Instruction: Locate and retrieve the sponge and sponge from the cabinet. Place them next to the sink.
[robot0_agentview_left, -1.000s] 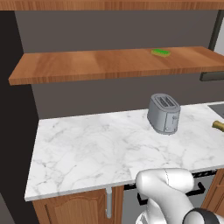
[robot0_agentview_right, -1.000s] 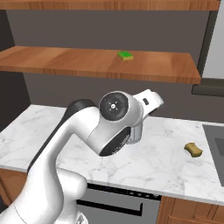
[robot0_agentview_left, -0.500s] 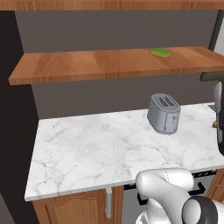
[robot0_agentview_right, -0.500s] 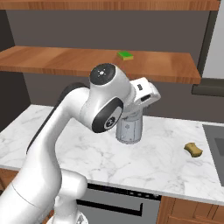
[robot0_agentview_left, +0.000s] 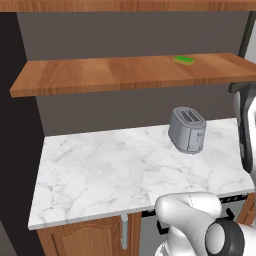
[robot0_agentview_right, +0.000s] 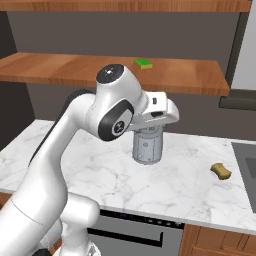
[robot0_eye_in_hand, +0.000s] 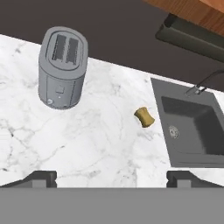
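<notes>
A bright green sponge lies flat on the lower board of the cabinet. An olive-yellow sponge rests on the marble counter just left of the sink. My gripper hovers high above the counter, looking down on it. It is open, with the fingertips far apart and nothing between them. In the right base view my hand hangs in front of the toaster's top, well below and right of the green sponge.
A grey two-slot toaster stands mid-counter. A faucet rises behind the sink. A dark ledge juts out under the shelf's right end. A second board runs above.
The arm has risen and swung left: its elbow is higher and the hand now shows at the left base view's right edge. The sponges and toaster have not moved.
</notes>
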